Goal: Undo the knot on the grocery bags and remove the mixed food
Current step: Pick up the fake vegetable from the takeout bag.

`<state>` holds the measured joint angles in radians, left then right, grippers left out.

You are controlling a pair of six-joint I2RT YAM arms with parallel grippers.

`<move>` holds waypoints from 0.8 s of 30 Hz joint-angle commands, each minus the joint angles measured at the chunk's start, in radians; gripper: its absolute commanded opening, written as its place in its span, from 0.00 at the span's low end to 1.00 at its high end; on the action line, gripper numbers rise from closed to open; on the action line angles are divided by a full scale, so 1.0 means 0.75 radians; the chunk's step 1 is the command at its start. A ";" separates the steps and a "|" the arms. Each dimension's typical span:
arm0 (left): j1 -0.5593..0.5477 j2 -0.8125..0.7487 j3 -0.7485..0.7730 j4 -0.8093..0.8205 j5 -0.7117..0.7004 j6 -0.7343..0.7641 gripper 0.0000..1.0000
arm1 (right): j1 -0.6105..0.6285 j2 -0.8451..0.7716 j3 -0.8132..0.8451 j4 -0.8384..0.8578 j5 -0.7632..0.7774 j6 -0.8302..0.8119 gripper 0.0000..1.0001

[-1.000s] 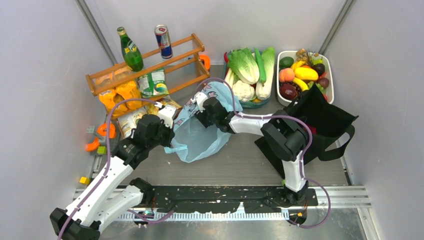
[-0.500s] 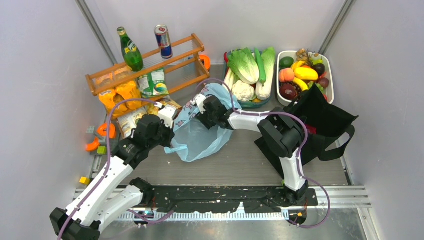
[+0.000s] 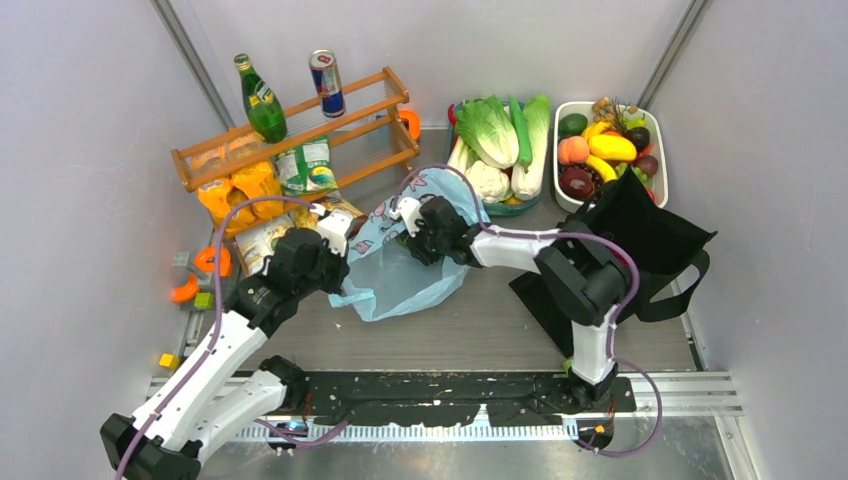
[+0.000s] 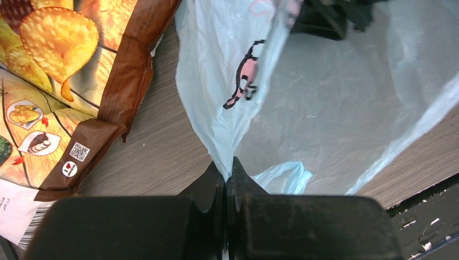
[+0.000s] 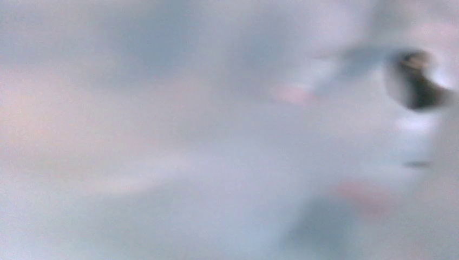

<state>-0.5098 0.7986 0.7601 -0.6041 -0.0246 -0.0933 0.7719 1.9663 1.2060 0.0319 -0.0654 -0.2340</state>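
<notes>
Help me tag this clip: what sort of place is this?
Likely a lab robot cell staged for groceries: blank walls, table-mounted arms, a snack rack and tubs of produce.

The white-and-black left arm (image 3: 215,350) reaches forward, its black left end effector (image 4: 228,172) pinched tight on a thin light-blue plastic bag (image 4: 335,114). The right arm (image 3: 520,248) folds leftward; the right end effector (image 3: 410,225) has its jaws partly open.
</notes>
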 commanded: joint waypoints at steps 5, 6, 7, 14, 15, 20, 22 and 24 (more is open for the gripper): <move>0.030 0.083 0.165 -0.022 0.071 -0.023 0.00 | 0.158 -0.485 -0.261 0.145 -0.243 0.005 0.24; 0.031 0.096 0.187 -0.025 0.074 -0.028 0.00 | 0.187 -0.512 -0.283 0.165 -0.233 0.013 0.24; 0.032 0.109 0.207 -0.023 0.076 -0.029 0.00 | 0.244 -0.570 -0.327 0.176 -0.217 0.020 0.24; 0.085 0.162 0.242 -0.029 0.004 -0.037 0.00 | 0.363 -0.831 -0.472 0.259 -0.239 0.175 0.24; 0.098 0.155 0.231 -0.017 0.019 -0.042 0.00 | 0.363 -0.904 -0.496 0.261 -0.237 0.197 0.24; 0.131 0.122 0.184 -0.002 0.026 -0.044 0.00 | 0.361 -1.174 -0.551 0.327 -0.171 0.283 0.27; 0.132 0.110 0.167 -0.013 0.005 -0.034 0.00 | 0.362 -1.227 -0.504 0.305 -0.053 0.305 0.29; 0.132 0.097 0.132 -0.035 -0.062 -0.031 0.00 | 0.361 -1.267 -0.450 0.277 0.053 0.332 0.29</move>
<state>-0.4164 0.9009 0.8928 -0.6334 -0.0105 -0.1204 1.0424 1.0828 0.7925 0.1871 -0.1810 -0.0494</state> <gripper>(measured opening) 0.013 0.350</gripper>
